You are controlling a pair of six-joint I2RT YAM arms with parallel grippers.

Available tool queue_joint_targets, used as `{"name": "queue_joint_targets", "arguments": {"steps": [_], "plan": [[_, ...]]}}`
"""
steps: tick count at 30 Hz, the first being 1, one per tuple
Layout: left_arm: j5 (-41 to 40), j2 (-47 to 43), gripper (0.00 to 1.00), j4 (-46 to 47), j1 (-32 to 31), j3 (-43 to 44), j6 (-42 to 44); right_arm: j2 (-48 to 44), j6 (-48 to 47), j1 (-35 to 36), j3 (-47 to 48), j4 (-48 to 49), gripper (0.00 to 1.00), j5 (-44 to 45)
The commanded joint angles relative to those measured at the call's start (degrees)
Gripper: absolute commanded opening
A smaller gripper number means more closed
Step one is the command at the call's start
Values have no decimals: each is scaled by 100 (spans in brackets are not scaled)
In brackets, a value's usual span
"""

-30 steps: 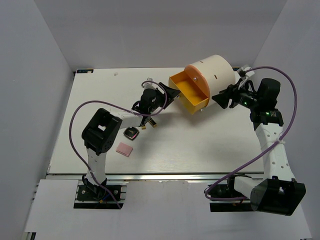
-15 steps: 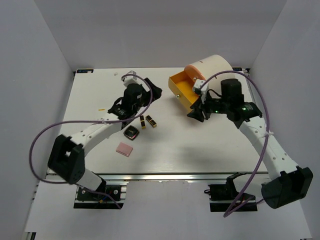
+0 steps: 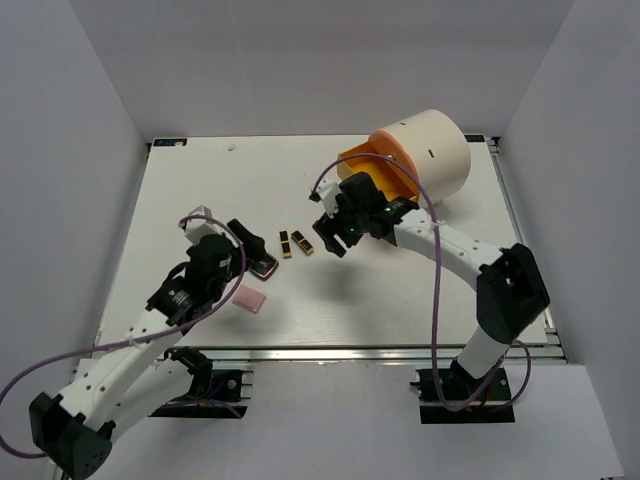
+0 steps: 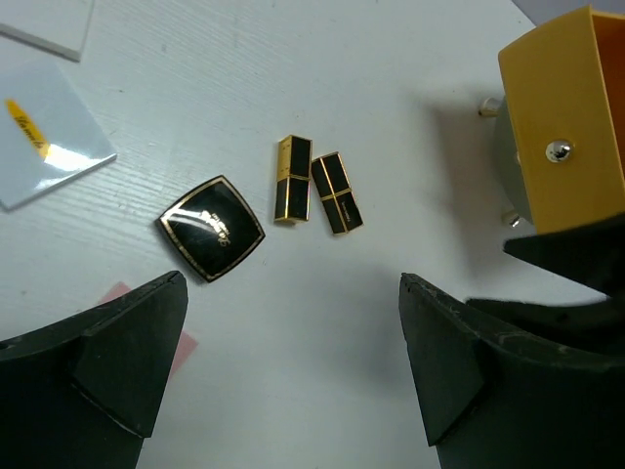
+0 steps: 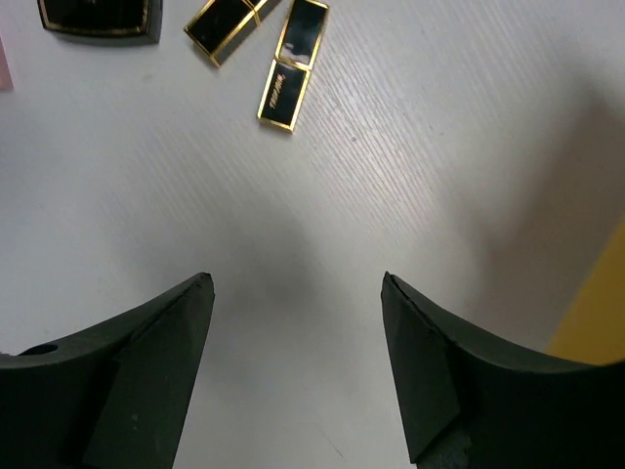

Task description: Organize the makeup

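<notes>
Two black-and-gold lipstick tubes lie side by side mid-table, also in the left wrist view and the right wrist view. The square black compact lies just left of them. Nearer me lies the flat pink square. My left gripper hovers open and empty over the compact's far left side. My right gripper hangs open and empty just right of the tubes.
The large cream cylinder stands at the back right, its orange drawer sticking out toward the middle of the table. A glossy white card with a yellow mark lies left of the compact.
The left gripper drew back from the drawer toward the near left. The right gripper swung left from beside the cylinder, past the drawer, to beside the lipstick tubes.
</notes>
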Motion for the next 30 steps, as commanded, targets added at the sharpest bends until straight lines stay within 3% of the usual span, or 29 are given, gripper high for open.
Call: {"name": "queue_joint_targets", "arguments": {"steps": [1,12,30], "plan": [[-199,-662,98,-549,14,-162,-108,464,660,152,609,438,75,615],[-40,-1586,98,-1067,14,-190,-125,2380,881,310,2026,316,78,123],[-208,-1454,97,-1094,14,-5,-275,3436,1021,442,2668,87,70,553]]}}
